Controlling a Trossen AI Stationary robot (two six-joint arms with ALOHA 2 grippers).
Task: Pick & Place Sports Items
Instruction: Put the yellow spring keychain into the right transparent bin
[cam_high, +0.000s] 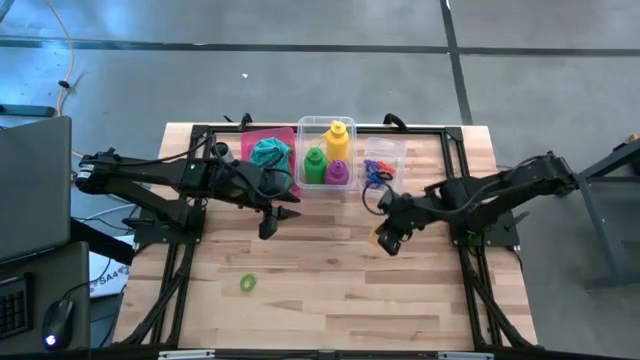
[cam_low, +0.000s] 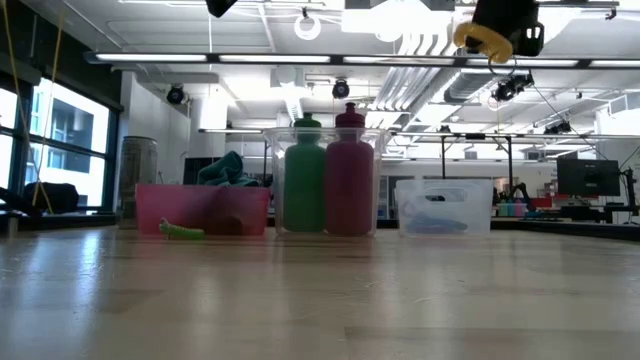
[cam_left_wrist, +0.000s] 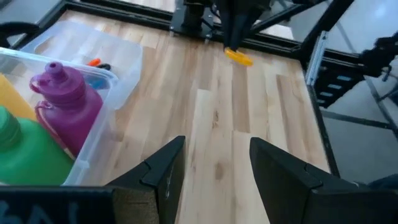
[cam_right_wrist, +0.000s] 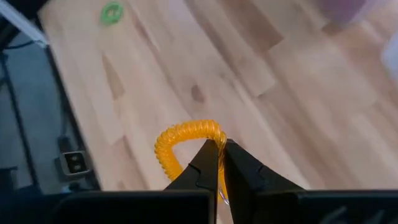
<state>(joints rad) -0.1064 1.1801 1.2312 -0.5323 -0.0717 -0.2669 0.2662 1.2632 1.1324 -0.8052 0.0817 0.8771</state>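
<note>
Yellow bottle (cam_high: 338, 139) hidden in low view — rings (cam_high: 377, 171) in clear bin (cam_high: 392, 150) too small to count.

Left pincer (cam_high: 268, 228) hangs parted above the table; right pincer (cam_high: 388, 240) clamped, raised.

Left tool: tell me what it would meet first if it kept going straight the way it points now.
Judging by its wrist view, the open left tool points across bare table toward the right tool holding the yellow coiled ring. It would probably meet the tabletop first; depth is unclear.
</note>
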